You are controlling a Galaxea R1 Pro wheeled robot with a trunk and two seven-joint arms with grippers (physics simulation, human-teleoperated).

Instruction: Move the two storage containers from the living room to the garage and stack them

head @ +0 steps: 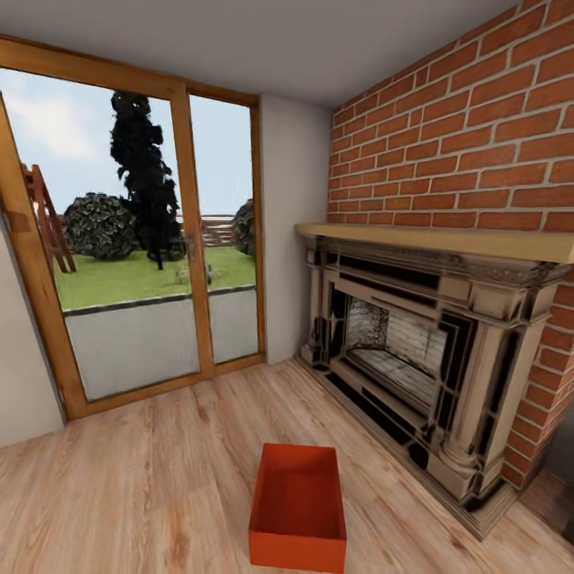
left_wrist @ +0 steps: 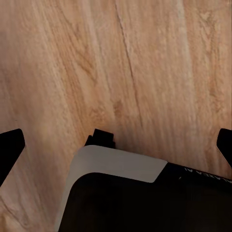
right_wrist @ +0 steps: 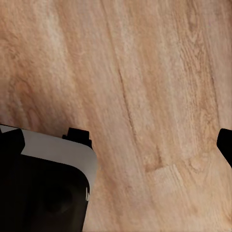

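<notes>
Container (head: 298,510) on wood floor (head: 159,470) nr fireplace (head: 414,351); both grippers (left_wrist: 116,147) (right_wrist: 116,145) spread wide, no legible text.

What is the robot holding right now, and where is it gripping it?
Nothing. Both wrist views show wide-apart fingertips over bare wood-plank floor. One storage container sits untouched on the floor near the fireplace.

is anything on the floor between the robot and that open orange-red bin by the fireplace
Nothing visible. The orange-red rectangular bin sits on the light wood-plank floor with bare planks around it in the head view; the dark ornate fireplace surround stands off to its right. Both wrist views show bare planks below the open grippers.
</notes>
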